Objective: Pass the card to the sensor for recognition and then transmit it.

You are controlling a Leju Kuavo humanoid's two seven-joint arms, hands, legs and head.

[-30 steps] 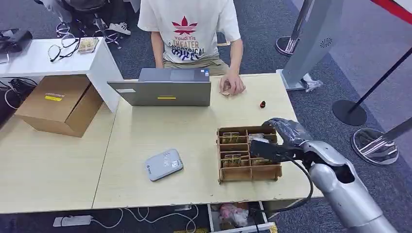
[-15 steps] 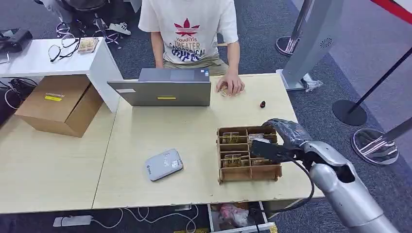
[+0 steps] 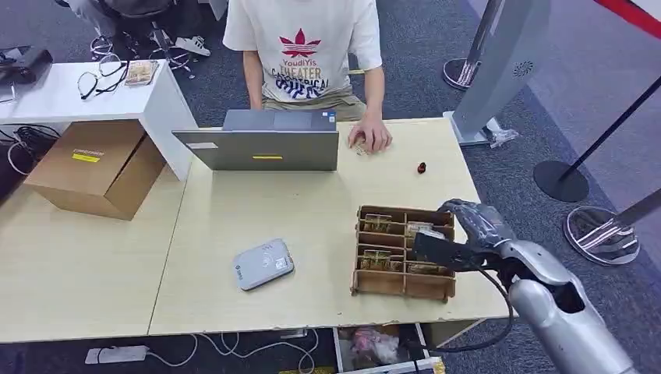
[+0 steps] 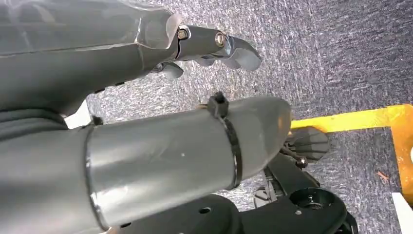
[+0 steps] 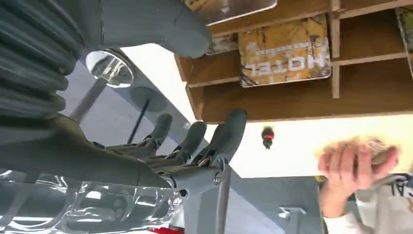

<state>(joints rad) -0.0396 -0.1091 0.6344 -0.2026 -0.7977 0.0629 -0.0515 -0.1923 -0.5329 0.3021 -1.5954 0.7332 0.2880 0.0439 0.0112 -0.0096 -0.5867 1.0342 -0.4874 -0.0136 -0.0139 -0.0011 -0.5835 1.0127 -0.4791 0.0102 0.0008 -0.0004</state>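
Note:
A wooden compartment box (image 3: 401, 287) holding several yellow cards (image 3: 376, 258) sits askew near the table's front right. My right hand (image 3: 475, 230) is at the box's right end, its dark wrist camera reaching over the compartments. In the right wrist view the thumb (image 5: 146, 24) lies above a card slot beside a "HOTEL" card (image 5: 285, 56), while the fingers (image 5: 229, 129) hang past the box wall (image 5: 292, 102) with nothing pinched. The grey card sensor (image 3: 263, 265) lies left of the box. My left hand (image 4: 146, 48) hangs over carpet, holding nothing.
A person sits behind the table with a hand (image 3: 370, 139) resting by an open laptop (image 3: 261, 148). A small dark knob (image 3: 422, 167) lies on the table behind the box. A cardboard carton (image 3: 93, 167) stands at the left. Stanchion bases (image 3: 561, 181) stand on the right.
The wooden box has slid right and toward the front edge and turned slightly. My right hand has drawn back with it.

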